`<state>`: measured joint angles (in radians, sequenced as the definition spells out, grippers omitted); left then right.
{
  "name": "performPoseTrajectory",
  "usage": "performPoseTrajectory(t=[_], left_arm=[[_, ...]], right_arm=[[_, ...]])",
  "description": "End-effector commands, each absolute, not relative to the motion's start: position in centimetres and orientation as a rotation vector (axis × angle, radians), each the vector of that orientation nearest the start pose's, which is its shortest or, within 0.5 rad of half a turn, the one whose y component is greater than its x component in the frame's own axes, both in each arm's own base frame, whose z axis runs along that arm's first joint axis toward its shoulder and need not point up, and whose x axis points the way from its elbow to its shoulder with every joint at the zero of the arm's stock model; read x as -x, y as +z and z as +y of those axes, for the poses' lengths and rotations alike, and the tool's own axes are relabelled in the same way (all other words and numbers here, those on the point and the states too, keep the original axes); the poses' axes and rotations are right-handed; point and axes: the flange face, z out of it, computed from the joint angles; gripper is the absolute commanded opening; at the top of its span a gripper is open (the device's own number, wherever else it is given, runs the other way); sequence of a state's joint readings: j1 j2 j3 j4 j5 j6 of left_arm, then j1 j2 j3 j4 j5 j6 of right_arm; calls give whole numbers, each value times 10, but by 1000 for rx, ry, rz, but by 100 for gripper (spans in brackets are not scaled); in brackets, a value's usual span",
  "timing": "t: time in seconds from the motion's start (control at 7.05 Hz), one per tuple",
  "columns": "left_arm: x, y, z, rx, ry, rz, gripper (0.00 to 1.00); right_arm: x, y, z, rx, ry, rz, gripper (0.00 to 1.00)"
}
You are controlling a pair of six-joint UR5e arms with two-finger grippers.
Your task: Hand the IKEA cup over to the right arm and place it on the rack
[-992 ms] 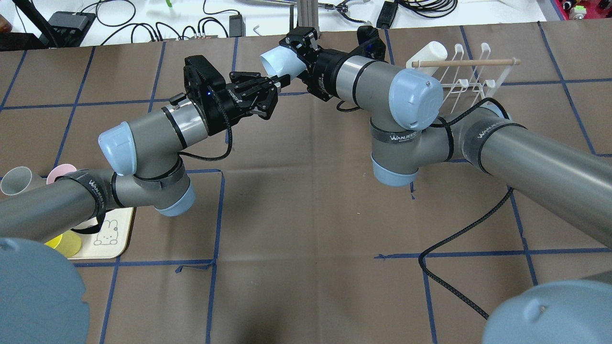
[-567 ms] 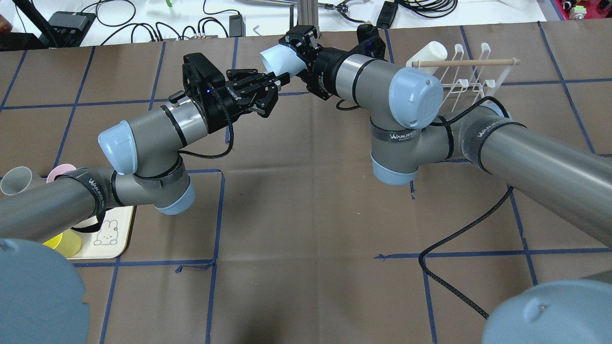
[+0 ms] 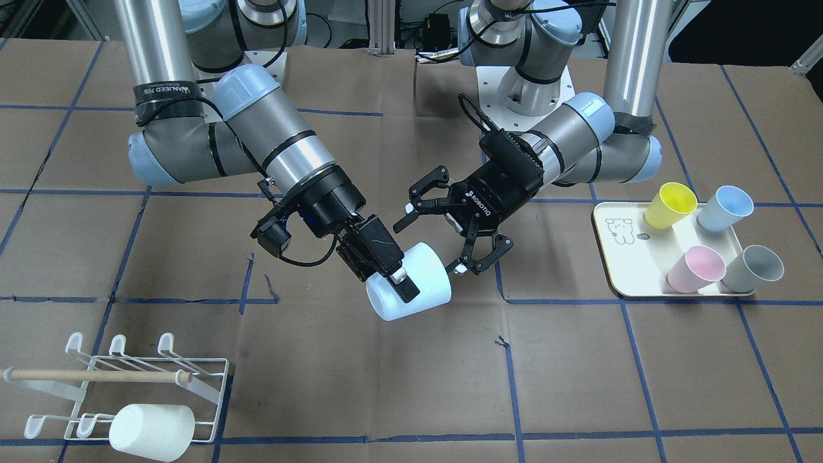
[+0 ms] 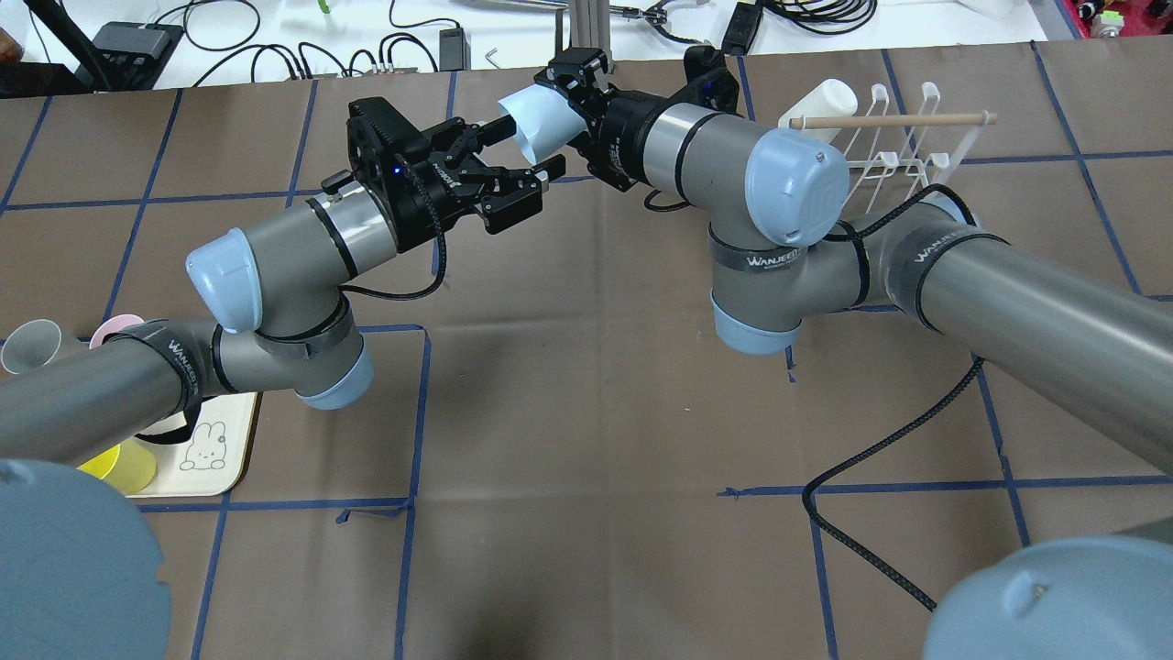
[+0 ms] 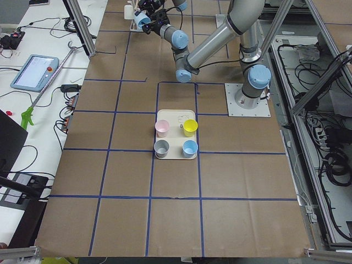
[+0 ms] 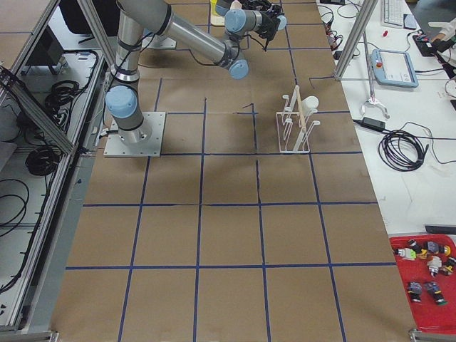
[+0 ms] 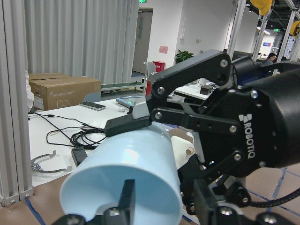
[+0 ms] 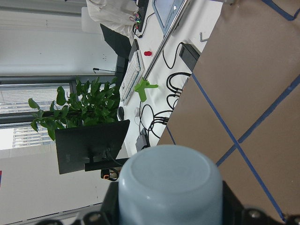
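The right arm's gripper point(image 3: 384, 265) is shut on a pale blue cup point(image 3: 415, 290) and holds it tilted above the table's middle. They also show in the overhead view, the gripper point(image 4: 570, 96) and the cup point(image 4: 533, 124). My left gripper point(image 3: 427, 248) is open at the cup's mouth, its fingers point(image 4: 548, 170) spread on either side of the rim. In the left wrist view the cup's mouth point(image 7: 126, 183) faces the camera. The right wrist view shows its base point(image 8: 168, 187). The white wire rack point(image 3: 128, 379) with a wooden dowel stands near the operators' side.
A white cup point(image 3: 151, 431) hangs on the rack. A cream tray point(image 3: 617, 260) with a bear drawing holds yellow point(image 3: 670, 204), blue point(image 3: 724, 208), pink point(image 3: 694, 269) and grey point(image 3: 752, 269) cups. A black cable point(image 4: 880, 449) lies on the table.
My left gripper has opened and let go of the cup's rim. The right gripper keeps its hold on the cup, which has barely moved.
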<state>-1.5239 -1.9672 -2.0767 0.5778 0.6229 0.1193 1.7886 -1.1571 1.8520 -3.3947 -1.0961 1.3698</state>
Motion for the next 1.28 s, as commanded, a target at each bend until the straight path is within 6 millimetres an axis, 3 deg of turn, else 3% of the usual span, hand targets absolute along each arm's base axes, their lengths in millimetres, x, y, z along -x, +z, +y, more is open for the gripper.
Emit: performPoseTrajectory(t=[0.0,0.14,0.28,0.43,0.57,0.71,0.99,1.13], left_arm=[[185,331,-497,757,1448,-1856,98],[169,341,-487,730,1474,-1872,98],[144,337,-469,672,1475,-1911,98],[125,349,-461,656,1501,-1904,98],[120,350,-467,639,1493,-1918,98],[117,353,-479,615,1467,-1943,98],[96,368,-527,441,1456,-2177,98],[82,374,-553,329,1402,-2330,98]], right_arm=[[-303,353,-542,-822,-536,1823,53],[-303,353,-543,-821,-537,1822,53],[-302,353,-545,-820,-544,1824,52],[-293,355,-551,-825,-561,1818,48],[-269,361,-571,-850,-600,1795,47],[-231,367,-595,-885,-663,1772,47],[-172,377,-615,-692,-938,1902,41],[-150,391,-623,-571,-1085,1958,23]])
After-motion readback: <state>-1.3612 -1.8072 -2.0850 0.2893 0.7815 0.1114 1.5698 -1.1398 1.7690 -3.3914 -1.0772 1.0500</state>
